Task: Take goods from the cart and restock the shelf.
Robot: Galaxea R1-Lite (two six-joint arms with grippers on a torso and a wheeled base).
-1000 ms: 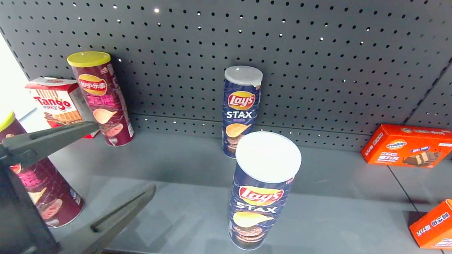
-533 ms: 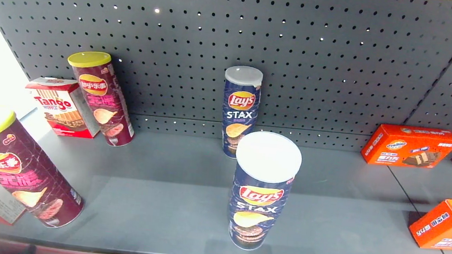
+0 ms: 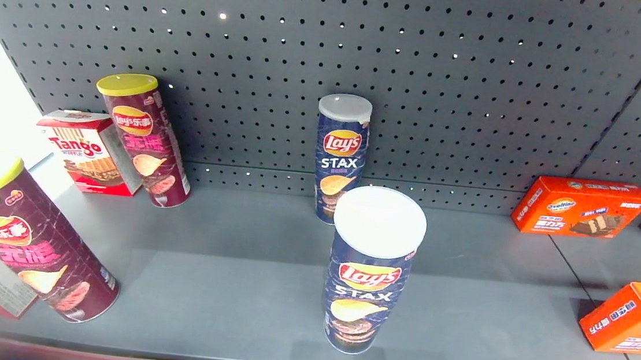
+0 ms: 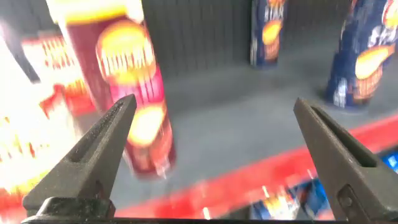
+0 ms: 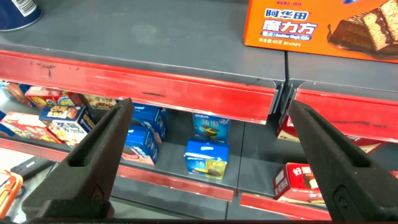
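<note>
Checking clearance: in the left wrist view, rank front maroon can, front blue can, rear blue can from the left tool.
1. Yellow-lidded maroon cylindrical can, left front.
2. Front blue cylindrical can, centre front.
3. Rear blue cylindrical can, centre back.

Shop aisle with stocked retail shelving

A grey metal shelf (image 3: pixel 241 289) backs onto a perforated pegboard panel (image 3: pixel 367 45), as store display fittings do. Packaged snacks stand on it with their labels facing out: dark blue chip cans (image 3: pixel 373 271), maroon chip cans (image 3: pixel 144 135) with yellow lids, a red-and-white wafer box (image 3: pixel 88 151), and orange boxes (image 3: pixel 582 206) in the neighbouring bay. A red price rail (image 5: pixel 155 81) runs along the shelf's front edge. Beneath it a lower shelf (image 5: pixel 258 163) carries more boxed goods, among them blue biscuit boxes (image 5: pixel 207 157), and has the same red rail along its edge.
</note>
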